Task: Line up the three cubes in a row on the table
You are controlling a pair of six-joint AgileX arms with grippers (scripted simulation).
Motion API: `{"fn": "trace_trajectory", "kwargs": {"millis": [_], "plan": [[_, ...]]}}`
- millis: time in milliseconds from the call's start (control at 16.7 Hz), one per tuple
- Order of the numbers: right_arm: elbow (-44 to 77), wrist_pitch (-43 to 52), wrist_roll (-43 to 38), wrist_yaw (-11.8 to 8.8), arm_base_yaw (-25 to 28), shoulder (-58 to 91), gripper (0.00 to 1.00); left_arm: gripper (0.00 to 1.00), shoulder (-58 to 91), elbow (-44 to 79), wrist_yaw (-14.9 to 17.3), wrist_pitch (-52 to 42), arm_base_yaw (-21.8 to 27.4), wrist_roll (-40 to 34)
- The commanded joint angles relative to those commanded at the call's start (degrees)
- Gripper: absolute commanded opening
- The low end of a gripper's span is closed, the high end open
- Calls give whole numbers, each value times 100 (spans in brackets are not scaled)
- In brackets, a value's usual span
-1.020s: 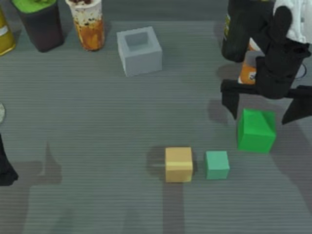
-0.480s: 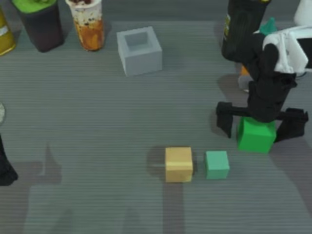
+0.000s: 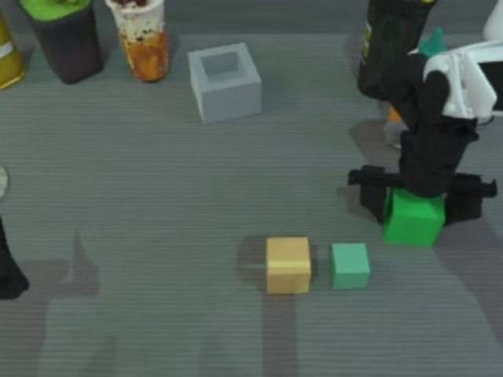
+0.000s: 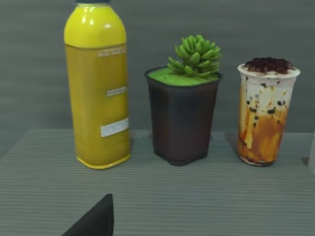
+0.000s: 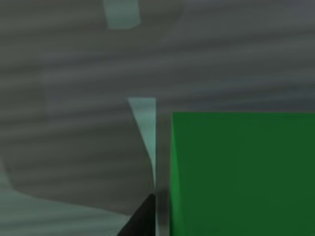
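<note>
The left gripper (image 3: 9, 275) is sitting parked at the lower left edge of the top view; I cannot tell how its fingers stand. On the table (image 3: 141, 204), the pale yellow cube (image 3: 288, 265) and the small teal-green cube (image 3: 350, 265) are lying side by side in the lower middle. Right of them and slightly higher, the right gripper (image 3: 414, 196) is straddling the bright green cube (image 3: 413, 219), fingers close against its sides.

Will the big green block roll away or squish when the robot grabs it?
Probably not. The bright green cube has flat faces and sits level on the table, so rolling seems unlikely. It looks solid, so the right end effector likely won't squash it.
</note>
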State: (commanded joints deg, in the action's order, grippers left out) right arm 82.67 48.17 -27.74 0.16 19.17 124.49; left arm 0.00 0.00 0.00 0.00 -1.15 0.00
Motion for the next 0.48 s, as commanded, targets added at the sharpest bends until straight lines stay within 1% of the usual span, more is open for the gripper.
{"fn": "trace_trajectory", "kwargs": {"millis": [360, 420, 480], "plan": [[0, 0, 0, 0, 0, 0, 2, 100, 0, 0, 0, 0, 0, 0], [0, 0, 0, 0, 0, 0, 0, 100, 0, 0, 0, 0, 0, 0], [0, 0, 0, 0, 0, 0, 0, 100, 0, 0, 0, 0, 0, 0]]}}
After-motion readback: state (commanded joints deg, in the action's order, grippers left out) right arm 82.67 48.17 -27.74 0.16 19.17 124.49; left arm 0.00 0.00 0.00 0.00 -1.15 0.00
